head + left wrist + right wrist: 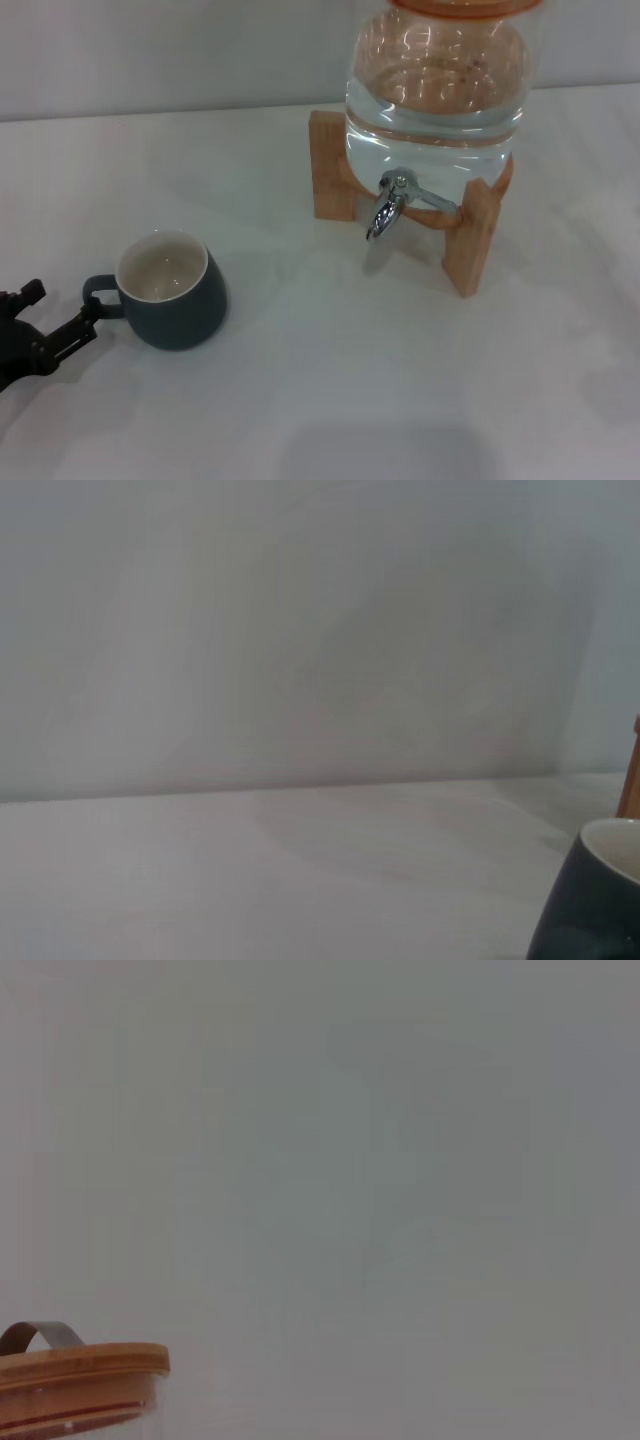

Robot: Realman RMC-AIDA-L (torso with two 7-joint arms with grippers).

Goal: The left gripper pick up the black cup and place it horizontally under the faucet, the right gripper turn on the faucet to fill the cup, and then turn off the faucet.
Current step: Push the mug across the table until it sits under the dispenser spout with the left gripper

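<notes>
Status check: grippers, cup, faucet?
Left gripper open at black cup handle, no grasp yet. Right gripper out of view. Faucet untouched, path clear.

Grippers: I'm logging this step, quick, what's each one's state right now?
Left gripper: open, one fingertip at the dark charcoal-blue mug's loop handle, not yet closed.
Right gripper: not in view.

A: Is there any writing, label, brand or number to read here?

B: None. The black cup [172, 288], the glass water jar [437, 80] and its wooden lid [80, 1372] carry no legible text.
</notes>
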